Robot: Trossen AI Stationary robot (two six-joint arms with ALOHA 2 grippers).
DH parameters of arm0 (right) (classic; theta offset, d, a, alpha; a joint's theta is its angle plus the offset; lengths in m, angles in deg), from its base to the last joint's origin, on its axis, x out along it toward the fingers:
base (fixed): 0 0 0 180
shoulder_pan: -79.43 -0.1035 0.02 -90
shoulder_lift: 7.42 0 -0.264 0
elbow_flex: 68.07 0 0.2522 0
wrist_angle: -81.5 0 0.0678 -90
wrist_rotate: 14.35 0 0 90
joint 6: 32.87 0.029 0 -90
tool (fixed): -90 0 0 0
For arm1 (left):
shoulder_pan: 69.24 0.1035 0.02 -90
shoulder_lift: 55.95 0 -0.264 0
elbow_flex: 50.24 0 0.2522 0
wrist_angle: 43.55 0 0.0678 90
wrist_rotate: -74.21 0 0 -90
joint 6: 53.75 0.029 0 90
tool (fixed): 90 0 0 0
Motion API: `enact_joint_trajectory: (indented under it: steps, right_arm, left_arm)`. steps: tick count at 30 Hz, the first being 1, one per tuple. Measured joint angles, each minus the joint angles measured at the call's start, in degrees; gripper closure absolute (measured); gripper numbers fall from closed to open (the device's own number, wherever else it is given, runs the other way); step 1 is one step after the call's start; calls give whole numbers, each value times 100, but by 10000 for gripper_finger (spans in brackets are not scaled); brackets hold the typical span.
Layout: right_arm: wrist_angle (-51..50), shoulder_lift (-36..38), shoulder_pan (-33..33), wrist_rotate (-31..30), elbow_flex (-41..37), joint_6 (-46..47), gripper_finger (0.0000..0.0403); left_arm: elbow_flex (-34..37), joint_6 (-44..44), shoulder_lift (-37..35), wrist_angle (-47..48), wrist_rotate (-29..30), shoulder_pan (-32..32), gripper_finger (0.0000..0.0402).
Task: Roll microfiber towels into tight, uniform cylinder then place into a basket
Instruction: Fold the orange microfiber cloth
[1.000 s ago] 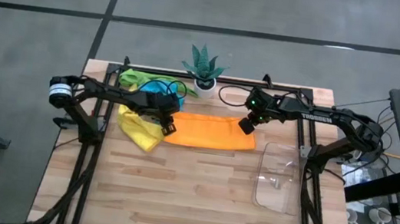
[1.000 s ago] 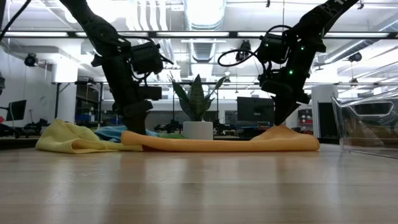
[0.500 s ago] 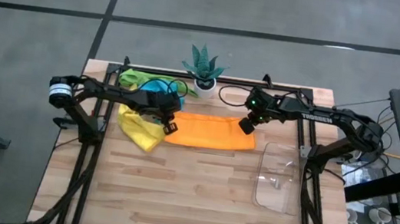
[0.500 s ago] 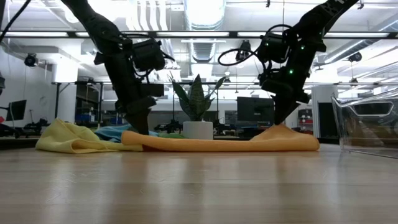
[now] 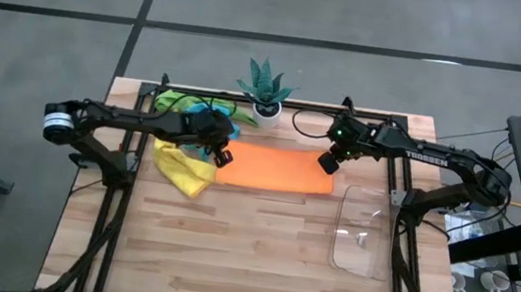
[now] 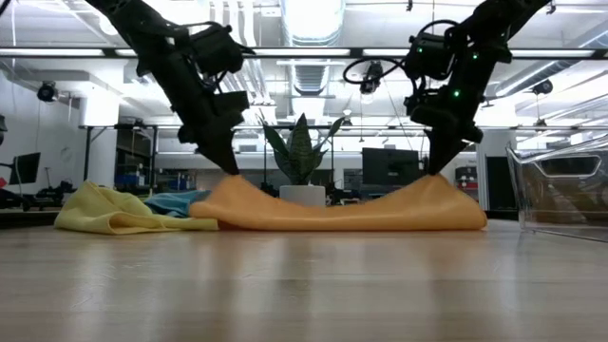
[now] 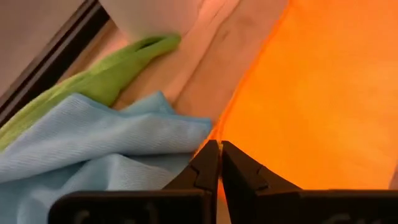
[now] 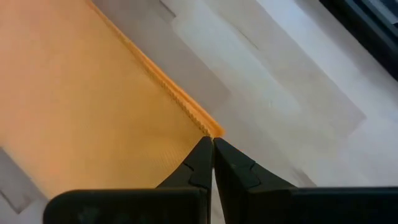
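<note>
An orange towel [image 5: 275, 167] lies spread across the far middle of the table, and each of its ends is held up by a gripper. My left gripper [image 5: 222, 158] is shut on the left end and my right gripper [image 5: 327, 163] on the right end. The towel's middle [image 6: 332, 217] sags onto the table. Yellow [image 5: 182, 169], light blue [image 5: 216, 115] and green [image 5: 173, 104] towels lie bunched at the far left. The clear basket [image 5: 366, 233] stands on the table at the right. My left gripper pinches the orange towel's left-end corner [image 7: 212, 134] between its two fingers. The fingers slant down from above and from the table's left. That end is raised into a peak [image 6: 231, 180] clear of the table. My right gripper pinches the towel's right-end corner [image 8: 214, 130] between its two fingers, slanting steeply down from above. That end stands up as a peak [image 6: 434, 180], and the cloth slopes down from it to the table.
A potted green plant [image 5: 266, 88] stands at the far edge just behind the orange towel. A dark frame rail [image 5: 286, 103] runs along the far edge. Bare wood [image 5: 226, 253] fills the near half of the table.
Both grippers have risen. They have drawn the orange towel's left and right ends up off the table into two peaks, while its middle has stayed down on the wood.
</note>
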Motion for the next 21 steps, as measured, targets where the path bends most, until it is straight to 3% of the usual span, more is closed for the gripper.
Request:
enact_joint_trajectory:
  steps: [11,21]
  right_arm:
    - [49,-468,-2,-28,-46,71,394]
    - [129,-553,-1,-30,-48,130,394]
  left_arm:
    - [134,-4,448,-330,389,7,401]
    - [166,-141,466,-318,398,7,401]
